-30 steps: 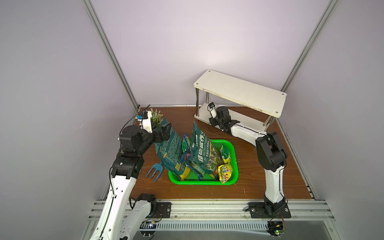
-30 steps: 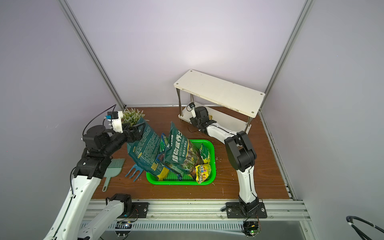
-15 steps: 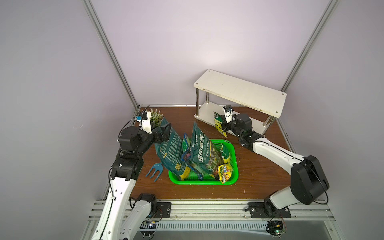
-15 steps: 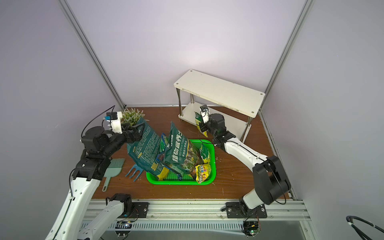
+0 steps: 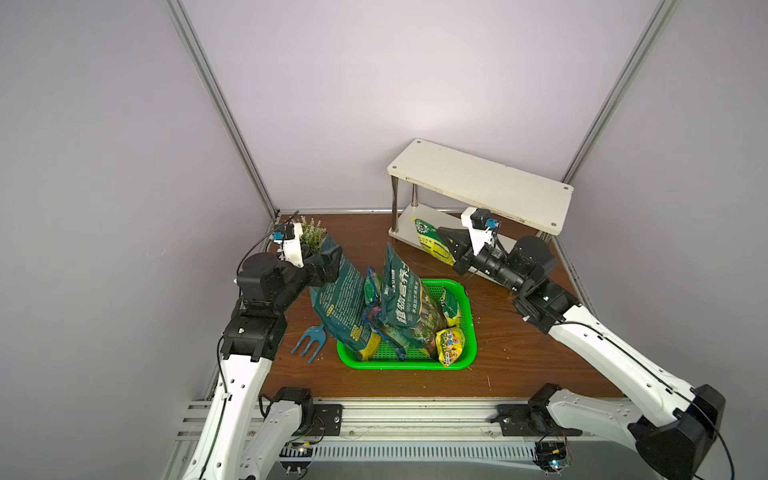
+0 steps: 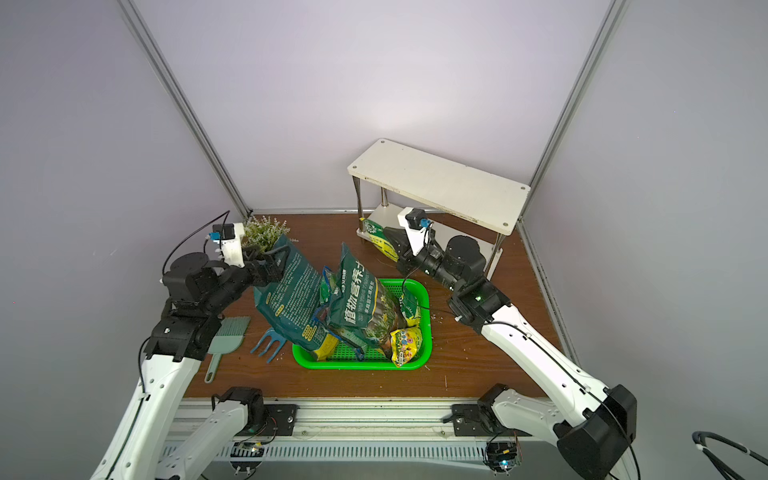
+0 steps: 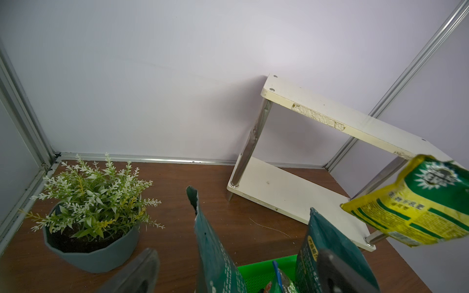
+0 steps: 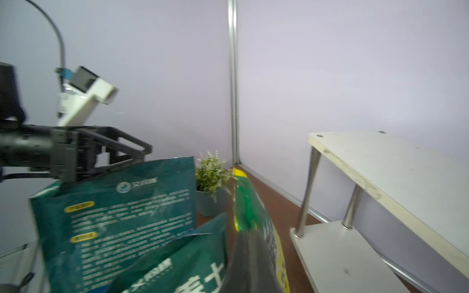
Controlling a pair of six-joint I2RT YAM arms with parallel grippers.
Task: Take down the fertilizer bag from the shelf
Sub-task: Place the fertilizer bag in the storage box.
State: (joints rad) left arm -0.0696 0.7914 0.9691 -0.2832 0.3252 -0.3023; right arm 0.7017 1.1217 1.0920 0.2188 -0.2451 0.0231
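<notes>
Yellow-green bag (image 5: 426,239) juts beyond the right pincer (image 5: 445,243), which clamps it, long axis in line with that arm, aloft just before the shelf (image 5: 478,183); left pincer (image 5: 330,259), gaping, sits farther off.

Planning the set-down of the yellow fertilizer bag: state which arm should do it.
Right. Its end effector is shut on the fertilizer bag, held in the air in front of the shelf, near the green basket. The left end effector is open at the top of the dark green bag.
</notes>
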